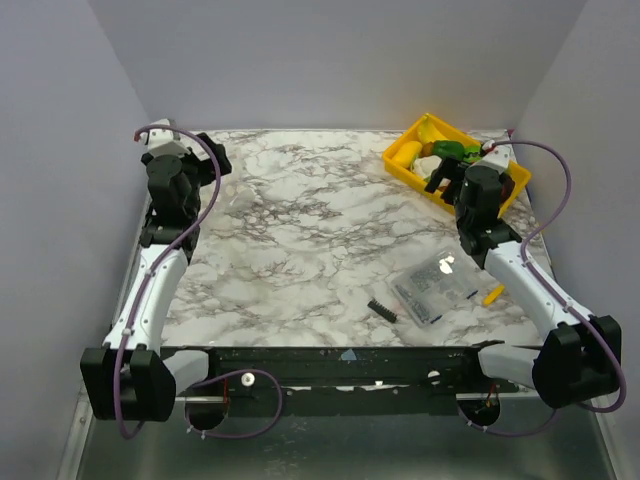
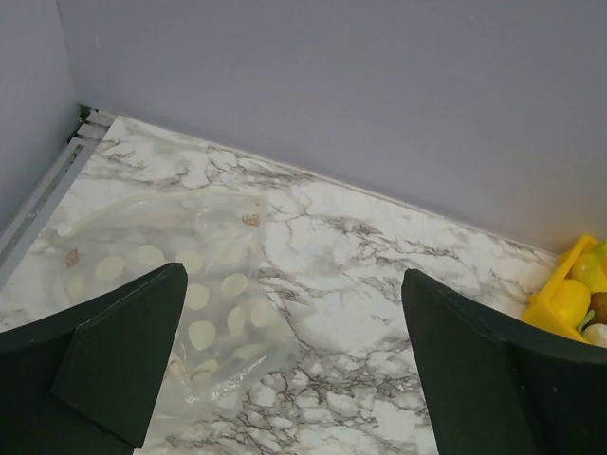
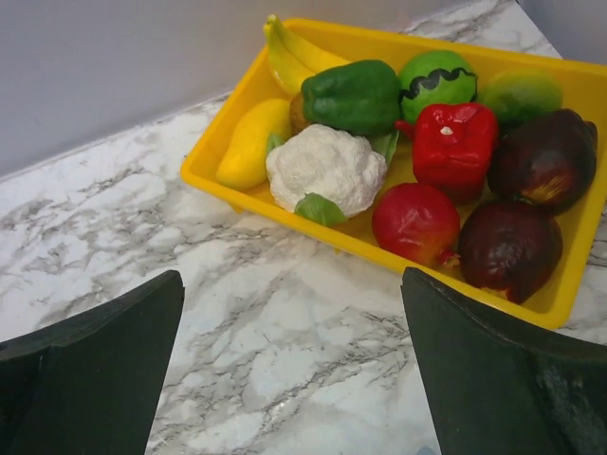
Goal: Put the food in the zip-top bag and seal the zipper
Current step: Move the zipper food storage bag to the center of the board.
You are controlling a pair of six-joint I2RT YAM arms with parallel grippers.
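Note:
The food lies in a yellow tray at the back right: a banana, a green pepper, a green ball, a white cauliflower, a red pepper, a red fruit and dark purple pieces. My right gripper is open and empty over bare table just in front of the tray. The zip-top bag, clear with pale spots, lies flat at the back left. My left gripper is open above its right edge. The zipper is not discernible.
A flat clear packet of dark parts and a small black ridged piece lie on the marble table at the front right. A small yellow piece lies beside the right arm. Grey walls close in the back and sides.

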